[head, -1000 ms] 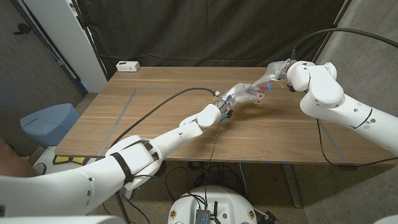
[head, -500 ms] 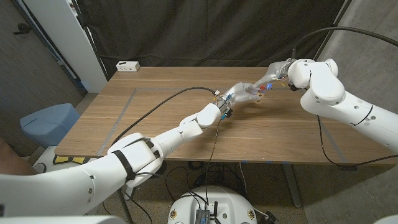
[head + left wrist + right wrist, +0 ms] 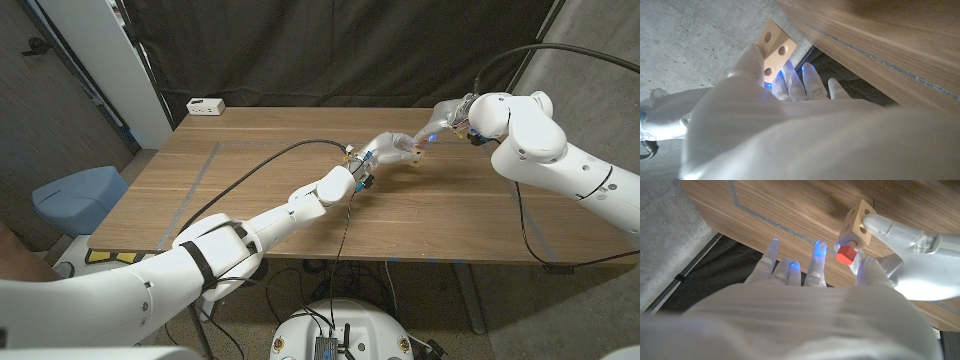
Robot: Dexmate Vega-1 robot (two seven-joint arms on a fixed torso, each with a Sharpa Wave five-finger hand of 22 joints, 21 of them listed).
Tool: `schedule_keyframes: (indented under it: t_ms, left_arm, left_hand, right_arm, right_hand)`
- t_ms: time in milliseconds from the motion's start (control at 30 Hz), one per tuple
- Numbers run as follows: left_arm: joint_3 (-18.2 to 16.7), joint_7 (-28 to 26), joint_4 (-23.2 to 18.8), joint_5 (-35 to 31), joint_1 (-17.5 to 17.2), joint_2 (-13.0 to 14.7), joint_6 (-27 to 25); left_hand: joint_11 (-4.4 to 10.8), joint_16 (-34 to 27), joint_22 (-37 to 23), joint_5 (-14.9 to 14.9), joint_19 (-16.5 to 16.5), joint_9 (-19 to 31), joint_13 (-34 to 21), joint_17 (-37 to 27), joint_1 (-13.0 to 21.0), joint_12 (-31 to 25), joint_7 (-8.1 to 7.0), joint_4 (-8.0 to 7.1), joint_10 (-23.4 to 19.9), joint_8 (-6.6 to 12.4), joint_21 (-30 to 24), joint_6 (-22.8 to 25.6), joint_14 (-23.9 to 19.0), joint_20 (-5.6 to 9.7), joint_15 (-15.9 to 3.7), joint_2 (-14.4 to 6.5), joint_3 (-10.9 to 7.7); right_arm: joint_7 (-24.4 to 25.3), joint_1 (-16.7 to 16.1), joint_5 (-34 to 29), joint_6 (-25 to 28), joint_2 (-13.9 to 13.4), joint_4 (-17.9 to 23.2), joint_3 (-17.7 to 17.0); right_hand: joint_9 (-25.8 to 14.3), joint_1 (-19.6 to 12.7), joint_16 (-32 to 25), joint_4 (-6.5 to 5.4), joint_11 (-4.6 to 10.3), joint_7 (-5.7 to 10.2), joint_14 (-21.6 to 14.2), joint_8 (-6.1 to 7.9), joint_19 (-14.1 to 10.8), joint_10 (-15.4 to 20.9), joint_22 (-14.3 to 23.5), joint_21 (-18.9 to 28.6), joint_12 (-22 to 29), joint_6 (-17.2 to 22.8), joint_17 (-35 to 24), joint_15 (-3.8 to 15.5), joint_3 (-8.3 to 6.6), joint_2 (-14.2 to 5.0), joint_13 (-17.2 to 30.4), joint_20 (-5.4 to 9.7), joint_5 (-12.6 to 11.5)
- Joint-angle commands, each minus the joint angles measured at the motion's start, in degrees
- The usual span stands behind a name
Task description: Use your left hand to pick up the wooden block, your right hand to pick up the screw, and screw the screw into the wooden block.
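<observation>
Since the earlier frame your right arm swung toward frame right. Your left hand point(image 3: 385, 150) held the wooden block point(image 3: 857, 226) at frame centre; just right, your right hand point(image 3: 440, 124) was open around the red-headed screw point(image 3: 845, 255), seated in the block's facing hole, its long axis pointing into the block.

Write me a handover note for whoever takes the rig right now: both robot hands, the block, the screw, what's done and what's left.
Left robot hand: holds the block up over the table.
Right robot hand: at the block, thumb and a finger open around the red screw.
Screw: its shaft is in a hole in the block's face; head stands clear of the wood.
Done: both picked up, screw started.
Left: turn the screw down. How deep it sits now is hard to tell.
</observation>
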State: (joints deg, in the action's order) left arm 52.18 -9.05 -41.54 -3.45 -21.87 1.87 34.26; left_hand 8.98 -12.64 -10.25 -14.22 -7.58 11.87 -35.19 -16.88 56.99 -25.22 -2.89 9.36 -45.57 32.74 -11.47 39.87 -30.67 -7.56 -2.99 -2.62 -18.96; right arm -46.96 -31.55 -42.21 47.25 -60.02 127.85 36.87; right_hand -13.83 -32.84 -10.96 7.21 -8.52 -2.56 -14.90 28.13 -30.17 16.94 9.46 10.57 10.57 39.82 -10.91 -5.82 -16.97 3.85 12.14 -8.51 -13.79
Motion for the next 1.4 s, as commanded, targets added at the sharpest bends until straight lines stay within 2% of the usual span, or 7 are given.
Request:
schedule_keyframes:
  t_ms: [33, 433, 700, 833, 867, 1033, 1400]
  left_arm:
    - [0.0, -0.2, -1.6, -0.3, -0.7, 0.6, -1.0]
    - [0.1, -0.1, -1.5, -0.5, -0.7, 0.5, -0.9]
    - [0.1, -0.1, -1.5, -0.5, -0.6, 0.4, -0.8]
    - [0.1, -0.1, -1.5, -0.5, -0.6, 0.4, -0.9]
    - [0.1, 0.0, -1.5, -0.5, -0.6, 0.4, -0.9]
    - [0.2, 0.1, -1.4, -0.5, -0.5, 0.4, -0.8]
    - [0.1, 0.3, -2.2, -0.5, -0.8, 0.7, -1.2]
  left_hand:
    - [3.43, 0.1, -0.1, -0.5, 0.0, 0.3, -1.1, -0.1, 0.7, -2.1, -3.34, -0.98, -3.1, -0.08, 0.0, 8.2, 0.3, -0.45, -4.72, -2.0, -1.03]
    - [3.44, 0.1, -0.1, -0.8, 0.1, 0.3, -1.3, -0.1, 0.5, -2.3, -3.39, -0.95, -3.1, 0.0, 0.0, 8.3, 0.2, -0.48, -4.74, -2.0, -0.99]
    - [3.44, 0.1, -0.1, -1.0, 0.0, 0.4, -1.5, 0.0, 0.5, -2.4, -3.4, -0.91, -3.1, 0.02, 0.0, 8.4, 0.3, -0.51, -4.73, -2.0, -0.94]
    - [3.41, 0.0, -0.1, -1.0, 0.0, 0.4, -1.6, 0.0, 0.5, -2.4, -3.42, -0.88, -3.1, 0.06, -0.1, 8.4, 0.2, -0.43, -4.72, -2.0, -0.91]
    - [3.42, 0.0, -0.1, -1.1, 0.0, 0.4, -1.6, -0.1, 0.5, -2.4, -3.37, -0.86, -3.1, 0.07, 0.0, 8.4, 0.3, -0.44, -4.7, -2.0, -0.91]
    - [3.42, 0.0, -0.1, -1.1, 0.1, 0.4, -1.6, -0.1, 0.5, -2.6, -3.53, -0.84, -3.3, 0.21, 0.0, 8.8, 0.2, -0.45, -4.77, -2.0, -0.82]
    - [3.44, -0.2, -0.1, -1.2, 0.1, 0.4, -1.8, -0.1, 0.4, -2.7, -3.51, -0.77, -3.4, 0.31, 0.0, 9.0, 0.1, -0.45, -4.9, -1.8, -0.62]
  right_arm:
    - [2.3, -0.8, 5.4, -1.4, -2.0, 0.8, -1.8]
    - [4.4, -0.8, 9.1, -2.7, -4.3, 1.7, -2.6]
    - [4.7, -0.2, 9.6, -3.3, -4.8, 1.6, -2.0]
    - [5.1, 0.1, 9.4, -3.5, -4.8, 1.5, -1.6]
    - [5.3, 0.0, 9.5, -3.7, -4.8, 1.5, -1.7]
    - [6.1, -0.1, 9.8, -4.3, -4.6, 1.3, -1.8]
    - [6.6, -0.2, 10.6, -5.0, -4.4, 1.0, -1.7]
  right_hand:
    - [-0.2, -2.0, 0.3, 1.07, -0.06, -0.09, 0.7, -0.67, 0.3, -1.3, 0.1, -0.1, -0.2, -1.5, 0.0, -0.18, -0.69, 0.14, 0.1, -0.32, 0.7]
    - [0.3, -8.2, 0.2, 3.28, 0.7, 0.94, 2.6, -2.38, 0.9, -4.4, 0.1, -0.1, 0.0, -4.9, 0.0, 0.29, -3.34, 0.66, 0.1, -0.91, 1.6]
    - [0.5, -11.3, 0.1, 3.51, 1.76, 2.0, 3.1, -2.52, 0.9, -5.2, 0.1, -0.1, 0.2, -4.9, 0.0, 0.67, -4.65, 0.86, 0.1, -0.85, 1.6]
    - [0.7, -13.7, 0.0, 3.57, 2.86, 3.27, 3.3, -2.8, 0.9, -5.8, 0.1, 0.0, 0.3, -5.3, 0.0, 1.1, -5.69, 1.14, 0.1, -0.94, 1.6]
    - [0.7, -14.4, -0.1, 3.53, 3.04, 4.28, 3.3, -2.93, 0.9, -5.9, 0.1, 0.0, 0.3, -5.6, 0.0, 1.21, -5.99, 1.26, 0.1, -0.94, 1.7]
    - [0.7, -15.6, -0.1, 3.41, 3.47, 5.31, 3.4, -2.81, 0.8, -6.0, 0.1, 0.0, 0.4, -5.1, -0.1, 1.52, -6.53, 1.43, 0.1, -0.97, 1.8]
    - [0.8, -17.2, -0.2, 3.19, 3.96, 5.38, 3.5, -1.99, 0.8, -5.9, 0.1, 0.0, 0.6, -2.8, -0.1, 1.99, -7.46, 1.39, 0.2, -1.01, 1.9]
